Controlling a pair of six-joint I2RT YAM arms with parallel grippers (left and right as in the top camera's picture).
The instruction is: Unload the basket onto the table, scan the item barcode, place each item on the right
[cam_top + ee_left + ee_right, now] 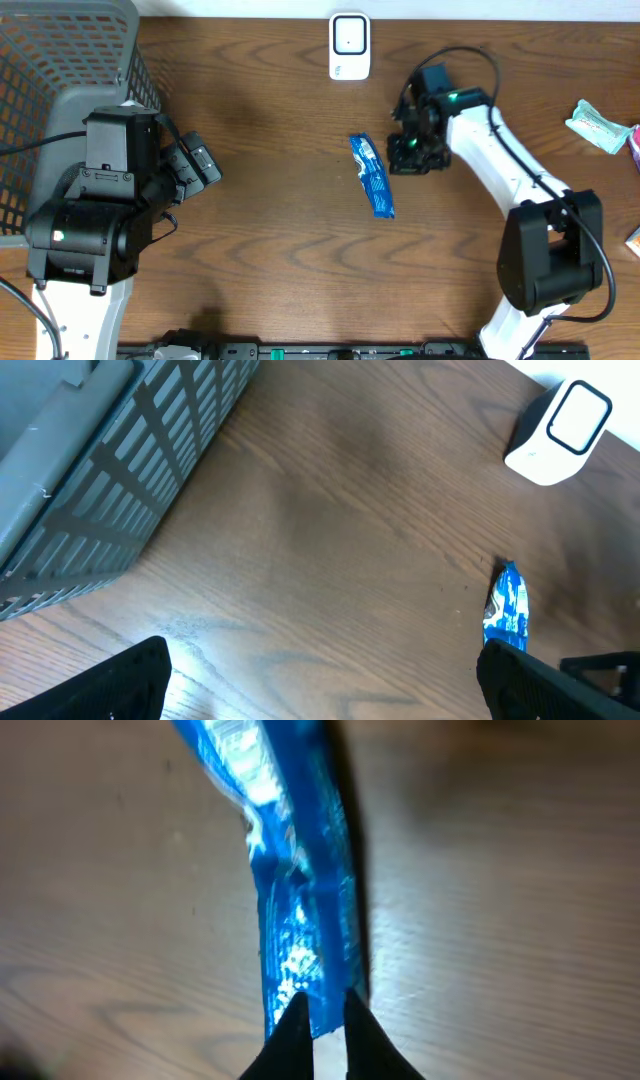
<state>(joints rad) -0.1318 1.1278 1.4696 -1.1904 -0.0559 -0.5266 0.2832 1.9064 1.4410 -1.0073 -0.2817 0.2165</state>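
Pinching the blue packet [300, 920] by its near end, the right gripper [325, 1020] has only a thin hold. The rest lies ahead of the fingertips, so lift slowly toward the scanner [349, 45]. The left gripper [320, 690] is spread wide, empty.

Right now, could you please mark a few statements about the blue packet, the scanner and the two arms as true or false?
1. The right gripper has its jaws pinched on one end of the blue plastic packet. True.
2. The packet lies inside the grey mesh basket. False: it is on the brown wooden table, well clear of the basket.
3. The left gripper holds the packet. False: its jaws are open and empty.
4. The white box-shaped scanner stands apart from the packet. True.
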